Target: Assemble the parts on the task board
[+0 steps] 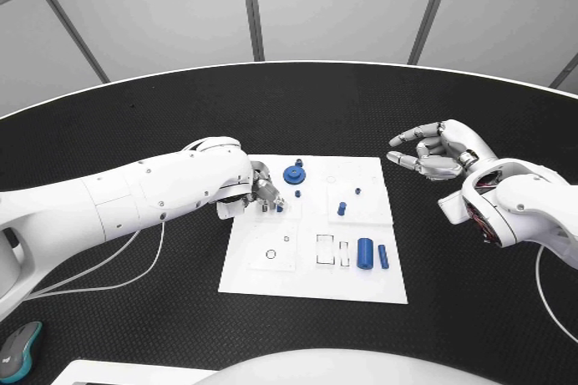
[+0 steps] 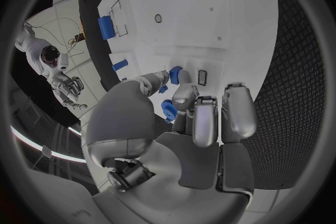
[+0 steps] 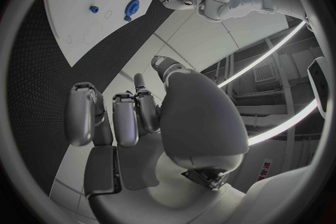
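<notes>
We judge a placing step underway: our left hand [image 1: 256,195] pinches a small blue plastic part [image 2: 174,74] over the white rectangular task board's [image 1: 362,285] left edge, needing alignment, while our right hand [image 1: 436,151] hovers empty, fingers apart, beyond its right edge.

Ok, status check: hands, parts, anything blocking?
Left hand pinching a small blue part over the board's left edge. Right hand off the board, holding nothing, fingers curled. Nothing blocking.
</notes>
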Available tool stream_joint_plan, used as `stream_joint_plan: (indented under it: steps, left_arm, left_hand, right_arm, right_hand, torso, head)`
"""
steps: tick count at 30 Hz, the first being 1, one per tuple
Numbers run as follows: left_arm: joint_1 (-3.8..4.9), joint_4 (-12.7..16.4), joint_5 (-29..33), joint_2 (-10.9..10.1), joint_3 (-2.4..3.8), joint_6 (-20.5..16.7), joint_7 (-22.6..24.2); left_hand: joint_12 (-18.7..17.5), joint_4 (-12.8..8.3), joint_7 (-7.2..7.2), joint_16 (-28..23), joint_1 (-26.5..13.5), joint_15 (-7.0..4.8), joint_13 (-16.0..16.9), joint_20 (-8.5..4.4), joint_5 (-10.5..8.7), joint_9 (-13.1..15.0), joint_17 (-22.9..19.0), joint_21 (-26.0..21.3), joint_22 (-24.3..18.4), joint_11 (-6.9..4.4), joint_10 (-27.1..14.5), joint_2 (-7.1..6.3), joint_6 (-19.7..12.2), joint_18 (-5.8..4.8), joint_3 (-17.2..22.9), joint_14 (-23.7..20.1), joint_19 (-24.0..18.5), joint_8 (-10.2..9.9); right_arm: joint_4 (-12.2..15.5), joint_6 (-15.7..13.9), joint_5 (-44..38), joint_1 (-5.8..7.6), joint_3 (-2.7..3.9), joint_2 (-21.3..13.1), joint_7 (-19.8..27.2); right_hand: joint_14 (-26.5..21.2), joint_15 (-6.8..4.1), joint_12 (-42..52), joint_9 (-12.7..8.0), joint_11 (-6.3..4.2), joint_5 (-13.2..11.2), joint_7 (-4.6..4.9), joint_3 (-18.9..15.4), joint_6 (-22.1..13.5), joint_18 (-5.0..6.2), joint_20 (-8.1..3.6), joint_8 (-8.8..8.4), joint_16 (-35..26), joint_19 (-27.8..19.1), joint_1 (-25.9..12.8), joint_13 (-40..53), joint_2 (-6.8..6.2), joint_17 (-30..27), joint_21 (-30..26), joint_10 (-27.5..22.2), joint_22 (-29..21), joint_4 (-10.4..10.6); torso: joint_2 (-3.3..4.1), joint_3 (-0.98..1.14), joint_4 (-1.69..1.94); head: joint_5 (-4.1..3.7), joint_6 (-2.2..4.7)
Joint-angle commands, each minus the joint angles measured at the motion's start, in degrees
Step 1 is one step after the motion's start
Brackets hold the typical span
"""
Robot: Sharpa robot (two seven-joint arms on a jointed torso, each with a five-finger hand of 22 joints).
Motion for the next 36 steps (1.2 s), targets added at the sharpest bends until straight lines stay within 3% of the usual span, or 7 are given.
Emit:
stream_joint_plan:
  steps: [1,16,22,26,29,31,36]
  left_arm:
    - [0.00,0.03,0.35,-0.02,0.00,-0.25,0.04]
    - [0.01,0.46,1.31,-0.53,0.01,-1.32,0.25]
    - [0.17,2.68,1.40,-2.65,0.06,-1.03,0.08]
    - [1.22,4.20,2.53,-4.41,0.63,0.30,0.24]
    - [2.74,4.57,3.50,-5.63,1.24,1.41,0.65]
    - [3.95,3.90,3.83,-5.97,1.47,2.12,1.07]
    - [5.83,0.60,4.17,-5.46,1.70,2.59,1.96]
  left_hand:
    - [0.25,1.35,-0.11,0.36,0.45,-0.28,0.03,-0.17,-0.26,0.10,10.17,0.16,0.14,-0.08,0.29,-0.11,0.51,-0.60,-2.36,4.83,0.21,-0.47]
    - [0.37,2.59,-0.06,0.37,1.16,-0.24,0.09,-0.16,-0.38,0.12,10.19,0.14,0.19,-0.04,0.33,0.66,0.68,-0.61,-6.23,4.84,0.24,-0.78]
    - [0.28,2.51,-0.09,0.35,1.39,-0.25,-0.05,-0.16,-0.33,0.13,10.16,0.11,0.14,-0.05,0.26,0.86,0.67,-0.59,-6.71,4.83,0.21,-0.84]
    - [-0.23,2.48,0.05,0.34,2.06,-0.21,-0.71,-0.16,-0.27,0.06,10.12,0.07,0.10,0.04,-0.20,0.84,0.19,-0.58,-7.48,4.82,0.19,-1.20]
    - [-2.00,2.61,0.56,0.29,2.25,0.12,-2.97,0.02,-0.24,-0.13,10.02,-0.76,-1.61,0.47,-1.77,0.95,-0.70,-0.26,-8.85,4.79,-0.66,-1.92]
    - [-3.10,2.57,1.39,0.28,2.79,0.68,-4.38,0.43,-0.13,-1.22,9.98,-1.25,-2.45,1.17,-2.94,1.54,-2.46,-0.13,-9.40,4.77,-1.12,-3.88]
    - [-3.87,2.52,1.92,0.25,4.02,1.12,-5.37,0.82,0.05,-2.22,9.90,-1.69,-3.20,1.65,-3.91,1.60,-2.96,0.03,-9.28,4.75,-1.52,-5.19]
  right_arm:
    - [-0.03,-0.02,0.00,0.00,0.00,0.03,0.02]
    - [-0.08,-0.06,0.00,0.00,0.00,0.04,0.02]
    - [-0.36,-0.05,0.00,0.00,0.00,0.04,0.04]
    - [-0.70,-0.05,0.00,0.00,0.00,0.15,0.04]
    - [-1.01,-0.02,0.00,0.00,-0.01,0.31,0.04]
    - [-1.17,0.00,0.00,0.00,-0.01,0.40,0.03]
    - [-1.52,0.08,0.00,-0.01,-0.01,0.62,0.06]
  right_hand:
    - [3.37,-0.52,-0.13,-0.07,-0.03,0.26,0.00,0.25,-0.54,0.52,-0.31,0.32,-0.24,0.00,-0.04,5.00,-0.41,3.28,-0.22,0.17,2.93,0.23]
    - [3.37,-0.52,-0.13,-0.07,-0.03,0.26,0.00,0.25,-0.54,0.52,-0.31,0.32,-0.24,0.00,-0.04,5.00,-0.41,3.28,-0.22,0.17,2.93,0.23]
    - [3.37,-0.52,-0.13,-0.07,-0.03,0.26,0.00,0.25,-0.54,0.52,-0.31,0.32,-0.24,0.00,-0.04,5.00,-0.41,3.28,-0.22,0.17,2.93,0.23]
    - [3.37,-0.52,-0.13,-0.07,-0.03,0.26,0.00,0.25,-0.54,0.52,-0.31,0.32,-0.24,0.00,-0.04,5.00,-0.41,3.28,-0.22,0.17,2.93,0.23]
    - [3.37,-0.52,-0.13,-0.07,-0.03,0.26,0.00,0.25,-0.54,0.52,-0.31,0.32,-0.24,0.00,-0.04,5.00,-0.41,3.28,-0.22,0.17,2.93,0.23]
    - [3.37,-0.52,-0.13,-0.07,-0.03,0.26,0.00,0.25,-0.54,0.52,-0.31,0.32,-0.24,0.00,-0.04,5.00,-0.41,3.28,-0.22,0.17,2.93,0.23]
    - [3.37,-0.52,-0.13,-0.07,-0.03,0.26,0.00,0.25,-0.54,0.52,-0.31,0.32,-0.24,0.00,-0.04,5.00,-0.41,3.28,-0.22,0.17,2.93,0.23]
  torso:
    - [-0.01,-0.03,0.01]
    - [0.01,-0.05,0.02]
    - [-0.29,-0.02,0.14]
    - [-0.43,-0.04,0.18]
    - [-0.57,-0.05,0.19]
    - [-0.61,-0.12,0.20]
    - [-0.50,-0.16,0.12]
  head:
    - [0.01,0.00]
    - [0.09,-0.05]
    - [0.01,0.18]
    - [0.06,0.60]
    - [0.12,0.89]
    - [0.09,1.13]
    - [0.33,1.88]
